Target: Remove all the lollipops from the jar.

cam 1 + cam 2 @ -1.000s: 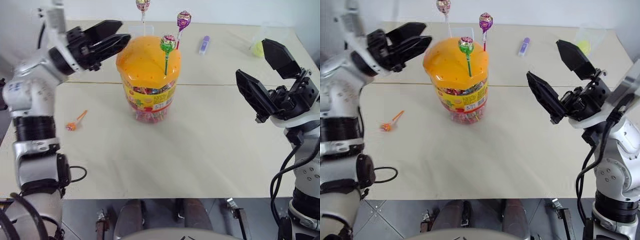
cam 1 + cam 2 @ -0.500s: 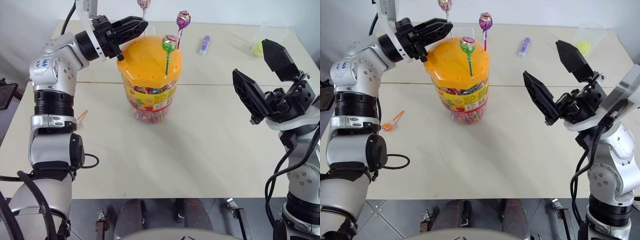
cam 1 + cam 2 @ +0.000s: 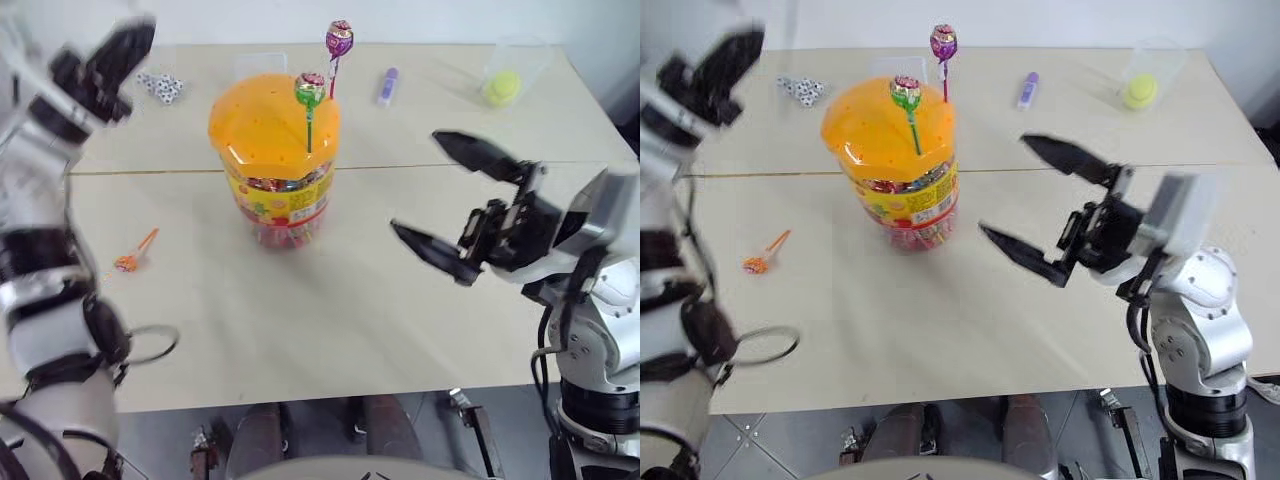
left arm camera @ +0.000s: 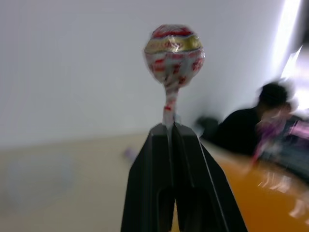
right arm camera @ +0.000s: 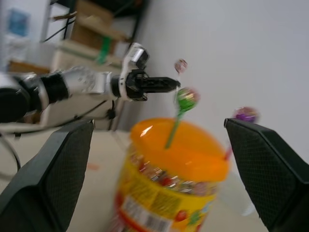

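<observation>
The jar [image 3: 275, 150], a clear tub with an orange holed lid, stands mid-table. A green lollipop [image 3: 309, 90] and a purple-pink lollipop [image 3: 339, 40] stick up from its lid. An orange lollipop [image 3: 125, 262] lies on the table to the jar's left. My left gripper [image 4: 169, 128] is shut on the stick of a white-and-red lollipop [image 4: 174, 50], held in the air up and to the left of the jar; the right wrist view shows that lollipop [image 5: 181, 65] clear of the lid. My right gripper [image 3: 416, 182] hangs open and empty right of the jar, pointing toward it.
Small dice-like pieces [image 3: 160, 87] lie at the back left. A small purple object [image 3: 385, 87] and a clear container with a yellow ball [image 3: 505, 80] sit at the back right. A seam [image 3: 150, 172] crosses the tabletop. A blurred person [image 4: 270, 121] appears behind in the left wrist view.
The left gripper shut at the white lollipop's stick and swung away left, and that lollipop is gone from the lid. The right gripper turned and moved left toward the jar.
</observation>
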Controlling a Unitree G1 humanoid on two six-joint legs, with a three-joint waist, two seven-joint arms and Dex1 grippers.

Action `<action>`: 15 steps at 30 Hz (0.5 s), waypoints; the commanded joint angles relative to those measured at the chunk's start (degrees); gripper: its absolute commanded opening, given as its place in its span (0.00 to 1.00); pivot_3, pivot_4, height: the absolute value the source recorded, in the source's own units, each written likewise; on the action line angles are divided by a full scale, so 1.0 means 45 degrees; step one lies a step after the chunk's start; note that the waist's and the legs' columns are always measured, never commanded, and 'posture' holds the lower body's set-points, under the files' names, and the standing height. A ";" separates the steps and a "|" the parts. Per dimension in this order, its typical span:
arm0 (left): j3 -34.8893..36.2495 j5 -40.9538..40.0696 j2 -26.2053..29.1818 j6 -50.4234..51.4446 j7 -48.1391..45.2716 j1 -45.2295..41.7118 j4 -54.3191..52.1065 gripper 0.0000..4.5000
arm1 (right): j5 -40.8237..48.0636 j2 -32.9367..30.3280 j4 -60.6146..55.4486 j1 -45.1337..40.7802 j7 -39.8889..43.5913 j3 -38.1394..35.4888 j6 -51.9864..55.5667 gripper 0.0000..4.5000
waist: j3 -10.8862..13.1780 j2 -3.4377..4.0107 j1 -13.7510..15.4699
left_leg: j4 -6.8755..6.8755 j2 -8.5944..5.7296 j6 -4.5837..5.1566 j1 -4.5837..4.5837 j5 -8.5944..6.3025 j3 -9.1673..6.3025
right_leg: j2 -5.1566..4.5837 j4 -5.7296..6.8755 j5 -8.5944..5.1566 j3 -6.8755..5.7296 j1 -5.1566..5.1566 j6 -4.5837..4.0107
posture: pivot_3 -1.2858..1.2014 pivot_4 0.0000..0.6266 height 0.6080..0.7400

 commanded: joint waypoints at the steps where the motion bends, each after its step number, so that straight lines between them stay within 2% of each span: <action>1: 0.0375 0.0226 0.1397 0.1196 -0.0047 0.2646 -0.3029 0.01 | 0.0325 -0.0433 0.0554 -0.0325 0.1572 0.0291 0.0074 1.00 | 0.0034 -0.0064 0.0137 | 0.0016 0.0002 0.0000 -0.0011 0.0000 -0.0004 | 0.0000 -0.0004 0.0000 -0.0004 -0.0001 0.0000 | 0.52 0.24 1.00; 4: 0.1357 0.0497 0.2393 0.2589 0.0179 0.6965 -0.5860 0.01 | 0.0332 -0.0739 0.1453 -0.0537 0.2643 0.0648 0.0453 1.00 | 0.0045 -0.0091 0.0203 | 0.0030 0.0007 0.0010 -0.0016 -0.0010 -0.0019 | -0.0008 -0.0008 0.0000 0.0001 0.0008 0.0000 | 0.52 0.24 1.00; 8: 0.2777 0.0494 0.1898 0.3840 0.1181 1.0607 -0.8426 0.01 | -0.0150 -0.1133 0.2395 -0.0529 0.3774 0.0899 0.0428 1.00 | 0.0051 -0.0081 0.0528 | 0.0032 0.0000 0.0018 -0.0013 -0.0019 -0.0032 | -0.0031 -0.0013 -0.0001 0.0007 0.0016 -0.0001 | 0.52 0.24 1.00; 12: 0.3529 0.0249 0.1393 0.4761 0.1505 1.2799 -0.9960 0.01 | -0.0226 -0.1362 0.2804 -0.0557 0.4402 0.0879 0.0542 1.00 | 0.0051 -0.0082 0.0637 | 0.0041 0.0003 0.0013 -0.0012 -0.0016 -0.0028 | -0.0030 -0.0016 -0.0005 0.0007 0.0022 -0.0010 | 0.52 0.24 1.00; 15: 0.3825 0.0024 0.0969 0.4887 0.1533 1.3561 -1.0255 0.14 | -0.0196 -0.1340 0.2885 -0.0617 0.4465 0.0737 0.0599 1.00 | 0.0052 -0.0078 0.0616 | 0.0038 0.0005 0.0013 0.0000 -0.0017 -0.0034 | -0.0030 -0.0012 -0.0006 0.0023 0.0017 -0.0011 | 0.52 0.24 1.00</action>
